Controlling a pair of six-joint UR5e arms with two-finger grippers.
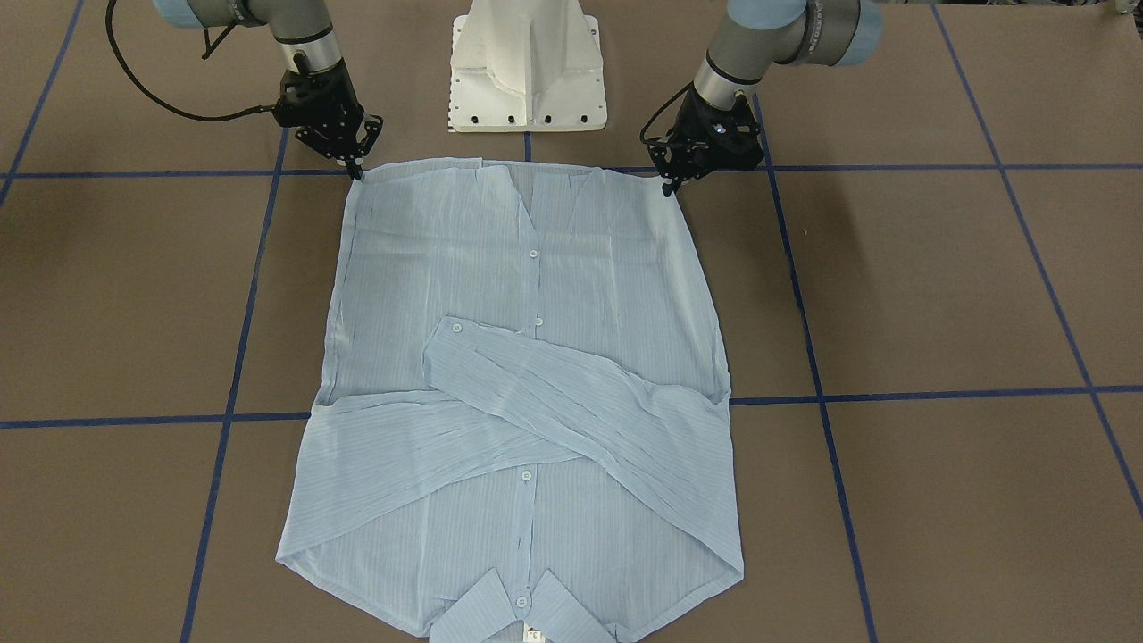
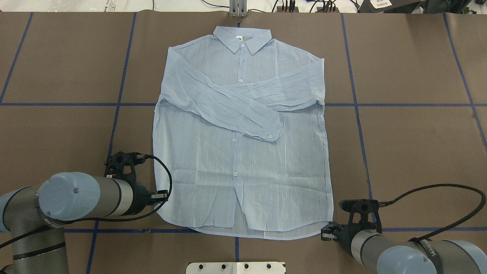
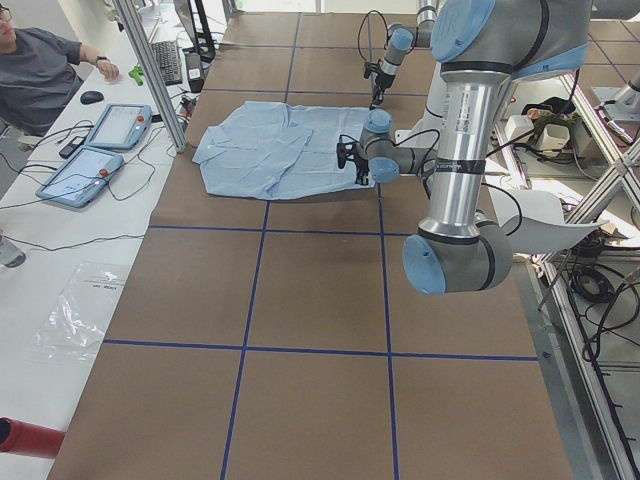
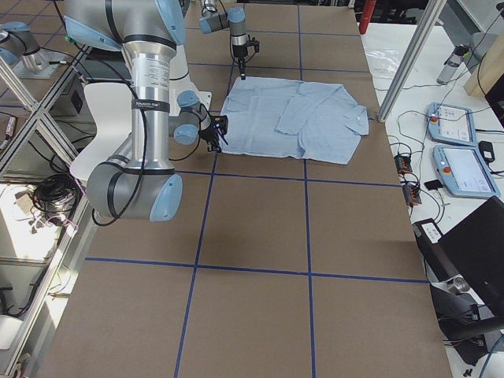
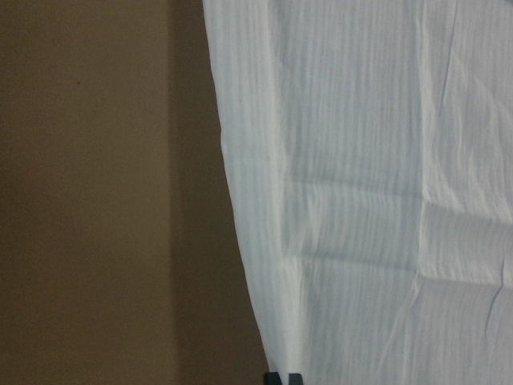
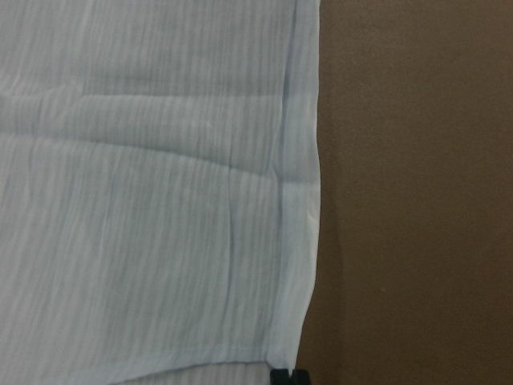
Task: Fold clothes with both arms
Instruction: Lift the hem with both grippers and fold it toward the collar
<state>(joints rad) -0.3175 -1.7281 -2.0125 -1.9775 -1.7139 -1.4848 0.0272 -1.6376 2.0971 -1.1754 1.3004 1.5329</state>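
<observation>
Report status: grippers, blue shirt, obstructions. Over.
Left gripper, right gripper shut on hem corners. Light blue striped button-up shirt flat, sleeves crossed. Nothing blocking the fold.

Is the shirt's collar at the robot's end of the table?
No, the shirt has its collar at the far end from the robot.

A light blue button-up shirt (image 1: 500, 268) lay flat and front-up on the brown tabletop (image 1: 938, 295). Its collar (image 1: 522, 612) pointed away from the white pedestal (image 1: 527, 67), and its sleeves (image 1: 571, 393) were crossed over the chest. The right end effector (image 1: 357, 170) and the left end effector (image 1: 668, 186) each pressed narrowed fingertips onto a hem corner. Blue tape lines (image 1: 893, 394) gridded the tabletop.
</observation>
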